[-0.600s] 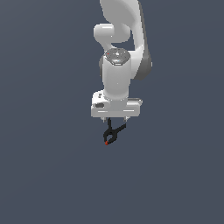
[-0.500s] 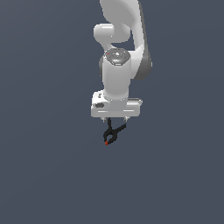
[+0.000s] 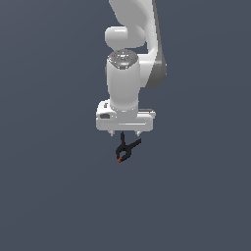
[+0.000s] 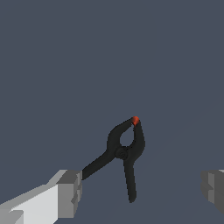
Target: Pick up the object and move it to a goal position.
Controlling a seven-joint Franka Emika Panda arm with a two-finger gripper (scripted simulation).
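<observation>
black all over but for a red-orange tip, the small clamp (image 3: pixel 125 150) lies just beneath the white end effector (image 3: pixel 125 133) in the exterior view, near the middle of the picture, with plain grey-blue ground under it and on every side. its tip points down and toward the exterior view's left, while its two splayed handles run up toward the underside of the hand. the white arm (image 3: pixel 130 73) comes down from the top edge of that view, its wrist upright over the broad flat hand. in the wrist view the clamp (image 4: pixel 124 151) shows larger: two curved arms meet at the red-orange tip, a round pivot sits below them, and the two handles spread apart from there. one handle reaches to the inner edge of one grey finger (image 4: pixel 69 193) and seems to touch it; the other handle ends in open space between the fingers. the second finger (image 4: pixel 213 189) stands well apart from the clamp at the far edge of the frame. the fingers are thus spread wide, and the clamp is not held by them.
</observation>
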